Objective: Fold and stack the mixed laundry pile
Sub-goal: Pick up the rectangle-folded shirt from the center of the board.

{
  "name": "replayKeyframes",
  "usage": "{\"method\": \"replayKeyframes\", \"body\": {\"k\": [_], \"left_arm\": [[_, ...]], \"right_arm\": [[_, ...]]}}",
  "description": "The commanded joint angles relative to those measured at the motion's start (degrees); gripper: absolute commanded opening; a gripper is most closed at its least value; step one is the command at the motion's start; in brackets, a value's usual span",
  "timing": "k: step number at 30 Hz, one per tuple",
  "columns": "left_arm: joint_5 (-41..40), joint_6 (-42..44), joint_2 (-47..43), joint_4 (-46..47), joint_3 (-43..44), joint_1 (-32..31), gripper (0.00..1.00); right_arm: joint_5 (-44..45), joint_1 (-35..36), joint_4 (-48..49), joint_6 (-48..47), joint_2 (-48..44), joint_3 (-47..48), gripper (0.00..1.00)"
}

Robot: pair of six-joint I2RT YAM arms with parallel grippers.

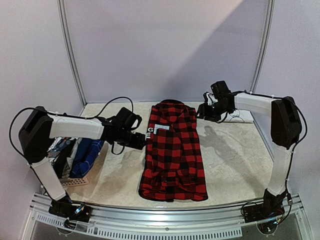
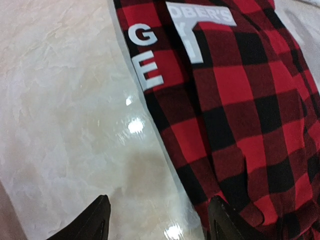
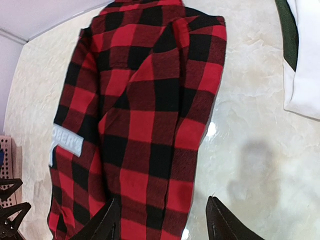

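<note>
A red-black plaid shirt with white lettering [image 1: 174,150] lies flat and folded lengthwise in the middle of the table; it also shows in the left wrist view [image 2: 240,115] and the right wrist view [image 3: 145,115]. My left gripper [image 1: 142,141] is open and empty, hovering at the shirt's left edge near the lettering. My right gripper [image 1: 202,112] is open and empty, above the shirt's far right corner. A white-and-dark-green T-shirt [image 1: 240,116] lies folded at the far right, also in the right wrist view [image 3: 302,55].
A small pinkish woven basket [image 1: 75,181] stands at the left edge with blue plaid, navy and patterned garments [image 1: 85,155] in it. A grey wall with straight metal posts [image 1: 70,50] rises at the back. The table's front rail [image 1: 165,220] runs along the near edge.
</note>
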Motion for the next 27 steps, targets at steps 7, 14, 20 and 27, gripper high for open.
{"method": "replayKeyframes", "body": {"k": [7, 14, 20, 27], "left_arm": [[-0.95, -2.27, -8.47, -6.71, -6.57, -8.85, 0.61], [2.85, -5.51, -8.24, -8.46, -8.84, -13.67, 0.53], [3.09, -10.4, -8.7, -8.75, -11.08, -17.7, 0.53], [5.19, -13.92, -8.94, -4.63, -15.33, -20.12, 0.49]], "right_arm": [[-0.93, 5.38, 4.25, 1.08, -11.59, -10.98, 0.52], [0.15, 8.68, 5.08, 1.75, -14.28, -15.22, 0.51], [1.27, 9.95, 5.82, 3.11, -17.76, -20.74, 0.52], [1.86, 10.51, 6.63, 4.27, -21.35, -25.84, 0.52]]}}
